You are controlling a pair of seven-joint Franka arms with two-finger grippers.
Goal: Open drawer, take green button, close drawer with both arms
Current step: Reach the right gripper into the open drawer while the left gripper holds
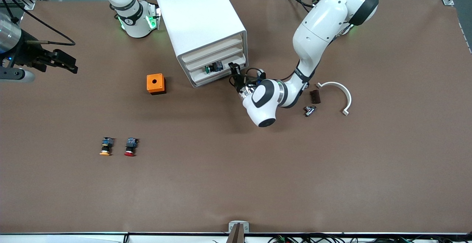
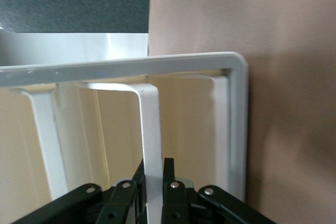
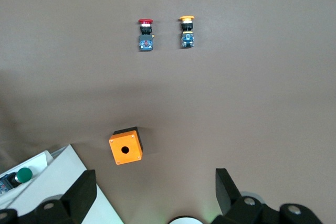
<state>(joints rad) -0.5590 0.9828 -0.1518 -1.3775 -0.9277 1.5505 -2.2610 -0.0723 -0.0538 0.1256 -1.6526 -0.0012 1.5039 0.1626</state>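
The white four-drawer cabinet [image 1: 201,25] stands on the brown bench [image 1: 236,184], toward the robots' bases. The drawer [image 1: 217,71], third from the top, is pulled partly out, and the button [image 1: 213,67] with the green cap lies on its side inside it.

The left claw [image 1: 234,74] is at the cabinet's front, at the drawer's end nearer the left arm. In the left wrist view its fingers [image 2: 170,179] are clamped tight on a thin white handle loop [image 2: 149,145] on the drawer front.

The right claw [image 1: 61,61] hangs in the air over the bench's edge at the right arm's end, waiting. In the right wrist view its fingers [image 3: 79,195] stand wide apart and hold nothing.

An orange box [image 1: 156,83] with a round hole sits beside the cabinet. An orange-capped button [image 1: 106,146] and a red-capped button [image 1: 130,146] lie side by side nearer the front camera. A white curved bracket [image 1: 341,93], a dark block [image 1: 315,96] and a small metal piece [image 1: 309,110] lie toward the left arm's end.
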